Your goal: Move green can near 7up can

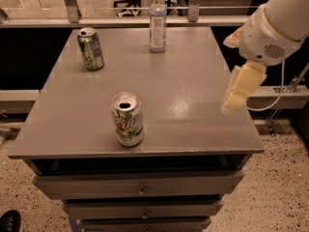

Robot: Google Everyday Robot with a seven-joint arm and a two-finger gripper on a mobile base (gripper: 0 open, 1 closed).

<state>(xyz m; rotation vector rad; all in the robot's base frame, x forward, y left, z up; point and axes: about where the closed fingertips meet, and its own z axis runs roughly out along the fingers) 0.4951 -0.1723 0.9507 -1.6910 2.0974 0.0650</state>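
Note:
The green can (90, 48) stands upright at the far left of the grey table (193, 95); it is dark green with pale markings and a silver top. The 7up can (128, 119), mostly white with a green and red logo, stands upright near the table's front edge, left of centre. My gripper (235, 99) hangs cream-coloured from the white arm (273, 30) over the table's right edge. It is far from both cans and holds nothing that I can see.
A clear water bottle (157, 21) stands at the back centre of the table. Drawers (140, 190) sit below the tabletop. A railing and window run behind the table. A dark shoe (8, 221) shows at the bottom left on the floor.

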